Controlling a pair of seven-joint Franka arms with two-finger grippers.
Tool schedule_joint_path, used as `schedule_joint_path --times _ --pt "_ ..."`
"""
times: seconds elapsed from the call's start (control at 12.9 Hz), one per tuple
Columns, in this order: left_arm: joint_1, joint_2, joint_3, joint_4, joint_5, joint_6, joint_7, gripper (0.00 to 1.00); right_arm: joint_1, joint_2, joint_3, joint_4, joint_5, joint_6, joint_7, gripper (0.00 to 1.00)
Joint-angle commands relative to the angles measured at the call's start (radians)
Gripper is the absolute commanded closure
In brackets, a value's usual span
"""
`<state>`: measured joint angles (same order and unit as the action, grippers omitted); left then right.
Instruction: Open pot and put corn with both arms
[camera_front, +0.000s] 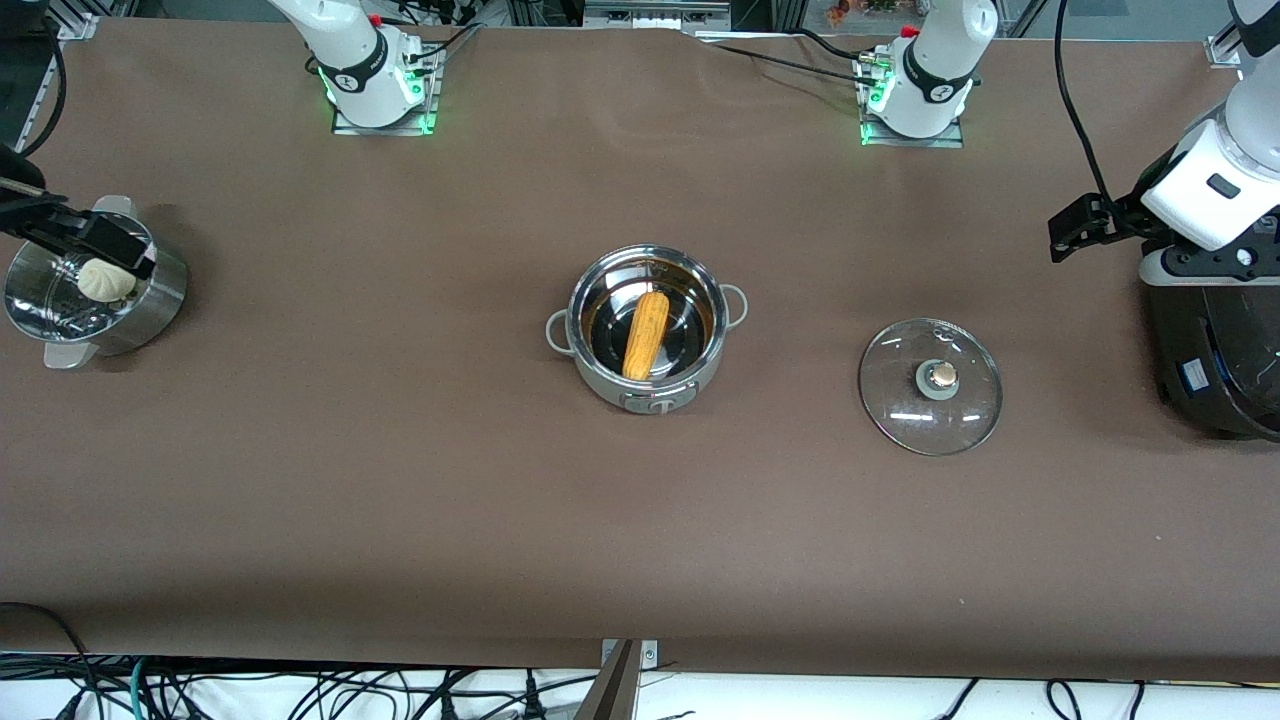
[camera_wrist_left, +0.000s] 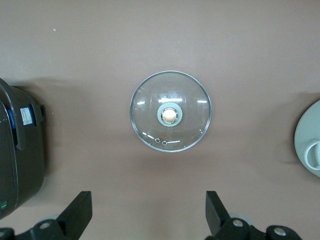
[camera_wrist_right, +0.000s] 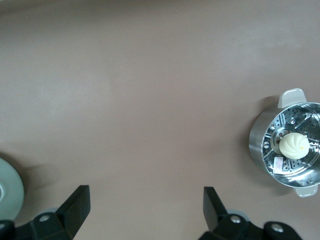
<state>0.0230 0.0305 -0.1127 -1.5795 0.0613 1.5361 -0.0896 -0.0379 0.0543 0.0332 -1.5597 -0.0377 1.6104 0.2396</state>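
Observation:
The steel pot (camera_front: 600, 378) stands open at the middle of the table. The yellow-orange corn (camera_front: 645, 334) lies inside it. The glass lid (camera_front: 930, 386) lies flat on the table beside the pot, toward the left arm's end; it also shows in the left wrist view (camera_wrist_left: 170, 111). My left gripper (camera_front: 1075, 232) is up in the air by the black cooker, open and empty (camera_wrist_left: 148, 200). My right gripper (camera_front: 100, 245) is up in the air by the steamer basket, open and empty (camera_wrist_right: 145, 195).
A steel steamer basket (camera_front: 150, 305) with a white bun (camera_front: 106, 279) stands at the right arm's end of the table; both show in the right wrist view (camera_wrist_right: 260, 145). A large black cooker (camera_front: 1215, 350) stands at the left arm's end (camera_wrist_left: 20, 150).

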Motion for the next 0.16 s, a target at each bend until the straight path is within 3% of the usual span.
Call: schedule_joint_path --times 0.0,0.08 --pt "-0.005 -0.018 0.005 -0.011 -0.017 -0.004 0.005 0.00 -0.022 0.082 0.021 0.117 -0.008 -0.076 -0.071 0.00" --pt "-0.005 -0.020 0.005 -0.011 -0.017 -0.004 0.005 0.00 -0.022 0.105 0.021 0.150 -0.005 -0.089 -0.072 0.00"
